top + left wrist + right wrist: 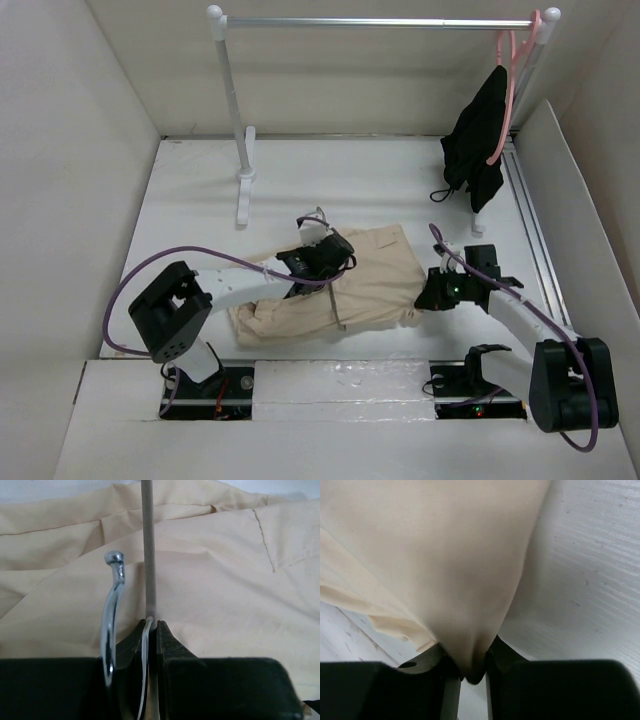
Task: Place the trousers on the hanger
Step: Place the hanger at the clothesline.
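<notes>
Here, the left gripper point(150, 626) pinched the hanger point(148, 550) wire above the trousers point(375, 285), while the right gripper point(468, 667) clamped a fold of their cloth over the table point(200, 190).

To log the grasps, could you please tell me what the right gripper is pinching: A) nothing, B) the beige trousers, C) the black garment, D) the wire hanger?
B: the right wrist view shows the right gripper shut on a fold of the beige trousers.
</notes>
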Controlling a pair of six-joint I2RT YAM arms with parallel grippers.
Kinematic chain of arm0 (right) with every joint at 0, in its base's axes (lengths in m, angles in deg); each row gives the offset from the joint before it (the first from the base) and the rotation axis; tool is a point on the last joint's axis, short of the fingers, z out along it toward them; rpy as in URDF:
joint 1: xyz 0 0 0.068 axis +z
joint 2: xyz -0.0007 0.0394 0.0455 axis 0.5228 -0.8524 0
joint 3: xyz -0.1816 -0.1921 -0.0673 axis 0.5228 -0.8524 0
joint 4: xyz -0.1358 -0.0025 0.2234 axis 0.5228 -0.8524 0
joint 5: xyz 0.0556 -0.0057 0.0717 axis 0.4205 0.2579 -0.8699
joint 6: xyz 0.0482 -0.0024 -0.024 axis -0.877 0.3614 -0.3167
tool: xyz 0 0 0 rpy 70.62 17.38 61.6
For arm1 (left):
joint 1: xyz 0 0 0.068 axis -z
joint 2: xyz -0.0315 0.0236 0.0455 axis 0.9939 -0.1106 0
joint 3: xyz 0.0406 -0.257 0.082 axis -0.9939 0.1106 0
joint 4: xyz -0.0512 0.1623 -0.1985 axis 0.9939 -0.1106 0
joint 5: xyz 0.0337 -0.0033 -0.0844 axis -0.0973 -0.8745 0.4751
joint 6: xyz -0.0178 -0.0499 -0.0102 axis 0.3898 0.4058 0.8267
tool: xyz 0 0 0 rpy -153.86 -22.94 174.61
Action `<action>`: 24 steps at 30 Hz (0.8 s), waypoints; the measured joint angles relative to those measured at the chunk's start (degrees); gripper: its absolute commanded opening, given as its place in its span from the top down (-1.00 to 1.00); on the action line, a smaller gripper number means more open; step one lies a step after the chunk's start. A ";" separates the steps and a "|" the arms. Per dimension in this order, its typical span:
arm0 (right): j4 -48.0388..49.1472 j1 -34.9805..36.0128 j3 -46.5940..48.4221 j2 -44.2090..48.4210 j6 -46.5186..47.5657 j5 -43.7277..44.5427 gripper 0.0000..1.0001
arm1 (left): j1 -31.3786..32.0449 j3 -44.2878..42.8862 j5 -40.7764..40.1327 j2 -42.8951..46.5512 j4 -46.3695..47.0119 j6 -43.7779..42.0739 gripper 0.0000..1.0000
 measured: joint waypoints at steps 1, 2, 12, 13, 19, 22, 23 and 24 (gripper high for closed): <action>-0.61 0.00 0.46 -0.02 0.42 0.09 0.21 | 0.48 -0.66 -0.15 0.00 -0.83 -0.22 1.00; -1.33 0.00 0.96 -0.02 0.61 0.22 -0.09 | 0.83 -1.36 -0.22 0.00 -1.79 -0.33 1.00; -15.76 -0.26 22.47 8.96 4.94 1.70 -0.71 | 2.10 -13.00 -0.11 1.38 -14.34 -1.86 1.00; -16.15 0.09 25.05 9.97 4.70 1.38 -0.69 | 2.10 -14.91 -0.07 1.64 -15.56 -2.23 1.00; -15.08 9.20 34.86 11.98 -2.16 -1.01 -0.28 | 2.14 -26.67 0.35 1.90 -20.13 -4.46 1.00; -11.37 16.33 35.45 11.78 -8.81 -1.36 -0.12 | 2.14 -31.61 0.55 1.86 -22.40 -5.62 1.00; -9.66 18.40 35.45 11.52 -10.91 -1.31 -0.13 | 2.14 -33.20 0.70 1.84 -22.88 -6.03 1.00; -7.78 20.59 35.45 11.02 -13.07 -1.11 -0.15 | 2.14 -34.67 0.79 1.84 -23.47 -6.45 1.00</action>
